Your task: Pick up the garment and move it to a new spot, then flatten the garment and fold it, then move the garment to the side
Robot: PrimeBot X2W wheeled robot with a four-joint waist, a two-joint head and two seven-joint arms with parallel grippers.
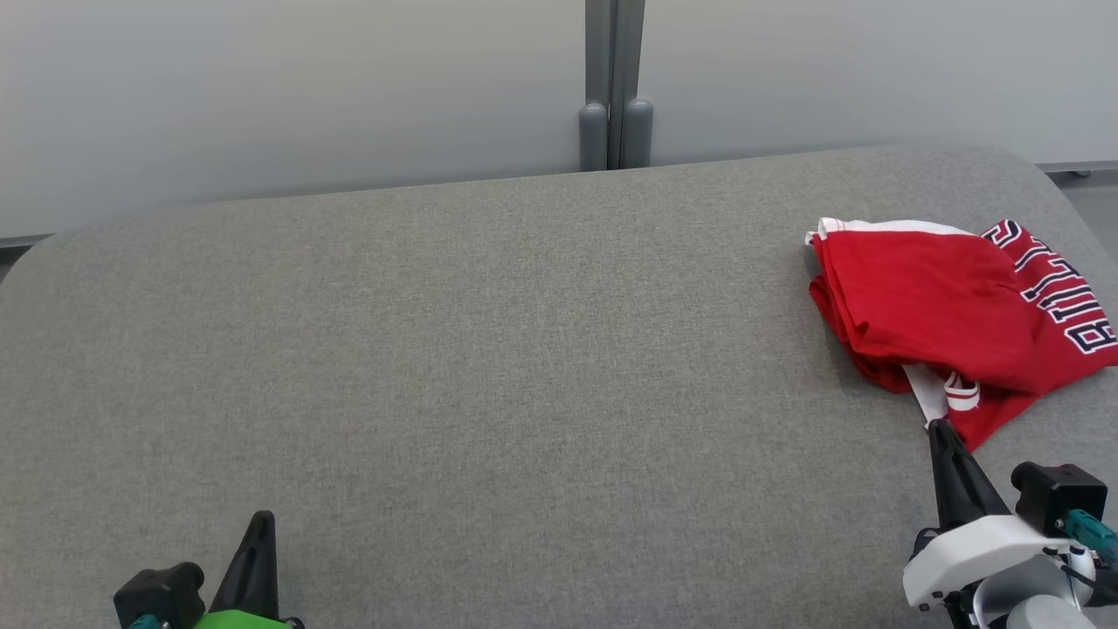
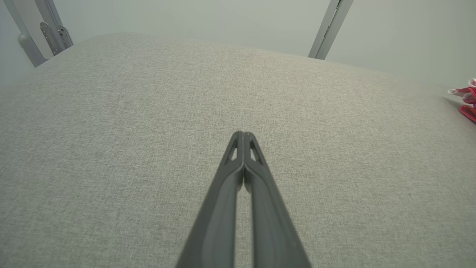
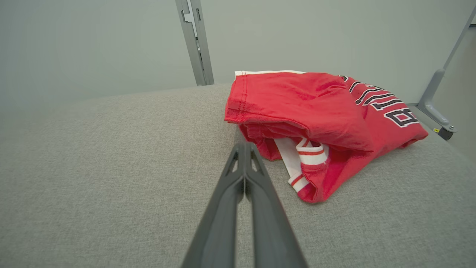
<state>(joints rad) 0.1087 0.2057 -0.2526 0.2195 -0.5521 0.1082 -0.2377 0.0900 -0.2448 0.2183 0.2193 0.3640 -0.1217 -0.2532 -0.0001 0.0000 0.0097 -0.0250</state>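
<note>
The garment is a red jersey with white trim and dark lettering, lying bunched at the right side of the grey fabric table. My right gripper is shut and empty, its tips just short of the jersey's near edge. In the right wrist view the garment lies ahead and to the right of the closed right gripper. At the lower left my left gripper hovers over bare table, far from the jersey. The left wrist view shows the left gripper shut, and a sliver of the garment at the right edge.
A grey post rises behind the table's far edge against a pale wall. The table's right edge runs close beside the jersey. A metal frame leg with a caster stands off the table's right side.
</note>
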